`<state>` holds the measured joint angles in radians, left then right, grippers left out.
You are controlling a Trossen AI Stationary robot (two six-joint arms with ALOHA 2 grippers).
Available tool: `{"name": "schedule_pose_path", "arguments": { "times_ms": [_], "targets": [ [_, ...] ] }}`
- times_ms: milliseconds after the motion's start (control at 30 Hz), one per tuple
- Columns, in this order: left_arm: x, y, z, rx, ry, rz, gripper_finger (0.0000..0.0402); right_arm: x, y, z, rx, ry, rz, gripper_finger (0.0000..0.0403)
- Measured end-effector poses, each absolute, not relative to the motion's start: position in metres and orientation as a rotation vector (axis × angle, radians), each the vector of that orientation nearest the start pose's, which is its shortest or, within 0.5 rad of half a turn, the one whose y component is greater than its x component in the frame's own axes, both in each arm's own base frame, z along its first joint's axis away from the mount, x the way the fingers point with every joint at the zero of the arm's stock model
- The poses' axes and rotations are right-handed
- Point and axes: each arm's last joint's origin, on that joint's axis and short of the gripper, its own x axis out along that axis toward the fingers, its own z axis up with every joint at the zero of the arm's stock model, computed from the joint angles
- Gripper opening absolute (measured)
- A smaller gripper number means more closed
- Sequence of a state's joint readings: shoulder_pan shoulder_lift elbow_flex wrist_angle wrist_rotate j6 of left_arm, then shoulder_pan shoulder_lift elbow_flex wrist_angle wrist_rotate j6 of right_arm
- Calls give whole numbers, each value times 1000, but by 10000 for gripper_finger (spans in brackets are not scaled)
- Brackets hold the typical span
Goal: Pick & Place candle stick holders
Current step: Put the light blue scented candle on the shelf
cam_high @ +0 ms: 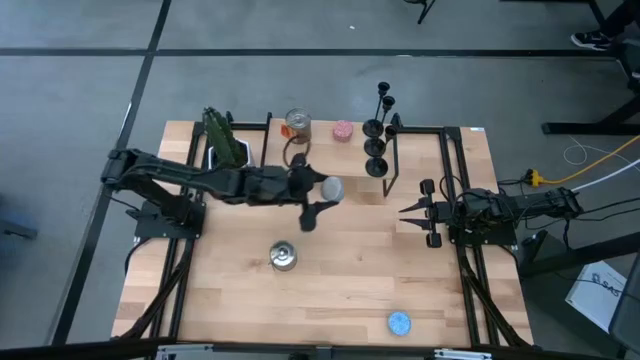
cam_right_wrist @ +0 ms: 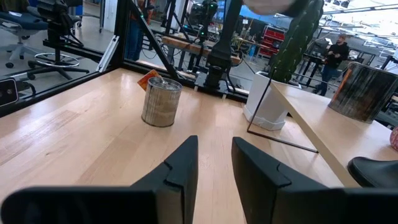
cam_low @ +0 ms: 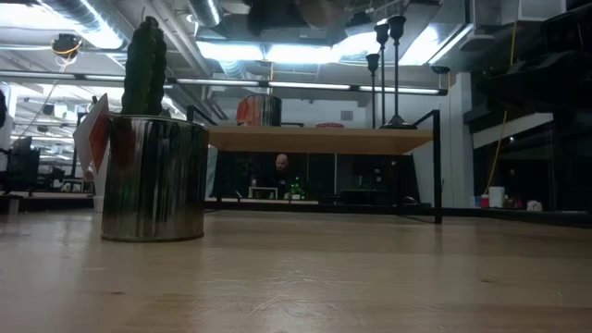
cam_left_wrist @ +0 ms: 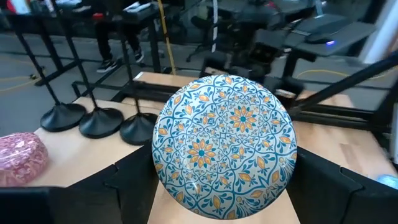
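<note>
Three matte-black candle stick holders (cam_high: 376, 150) stand on their round bases in a row at the right end of a raised wooden shelf (cam_low: 319, 140). Their bases also show in the left wrist view (cam_left_wrist: 99, 122), and their stems in the low view (cam_low: 396, 69). My left gripper (cam_high: 322, 195) is over the table's middle, just left of the holders, shut on a round tin with a blue and orange flower pattern (cam_left_wrist: 225, 146). My right gripper (cam_high: 408, 211) is at the table's right, in front of the shelf, with its fingers a little apart (cam_right_wrist: 214, 165) and empty. My left gripper pinches the patterned tin between its two fingers, which lie on opposite sides of its round rim (cam_left_wrist: 160, 167). The patterned face is turned toward the wrist. The tin is lifted clear, high above the table.
A silver tin (cam_high: 284, 256) stands on the table near the middle. A cactus in a white pot (cam_high: 224, 142) is on the table left of the shelf; a can (cam_high: 297, 125) and a pink thing (cam_high: 343, 130) are on the shelf. A small blue round thing (cam_high: 399, 322) lies near the front edge.
</note>
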<state>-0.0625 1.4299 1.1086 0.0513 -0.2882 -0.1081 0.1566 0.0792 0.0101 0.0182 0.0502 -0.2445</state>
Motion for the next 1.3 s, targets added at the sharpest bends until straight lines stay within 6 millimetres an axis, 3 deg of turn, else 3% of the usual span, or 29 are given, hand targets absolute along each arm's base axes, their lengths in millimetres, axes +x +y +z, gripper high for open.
{"name": "schedule_pose_path", "arguments": {
  "times_ms": [267, 533, 667, 1000, 1300],
  "targets": [
    [373, 11, 319, -78, 276, 306, 286, 101, 14, 162, -249, 37, 112, 101],
    [412, 38, 313, -72, 408, 417, 290, 101, 14, 162, -250, 37, 112, 100],
    [421, 54, 308, -70, 474, 489, 291, 101, 14, 162, -249, 37, 112, 100],
    [423, 96, 284, -184, 553, 613, 293, 101, 14, 162, -250, 37, 112, 100],
    [431, 115, 255, -259, 600, 639, 294, 101, 14, 162, -249, 37, 112, 100]
  ]
}}
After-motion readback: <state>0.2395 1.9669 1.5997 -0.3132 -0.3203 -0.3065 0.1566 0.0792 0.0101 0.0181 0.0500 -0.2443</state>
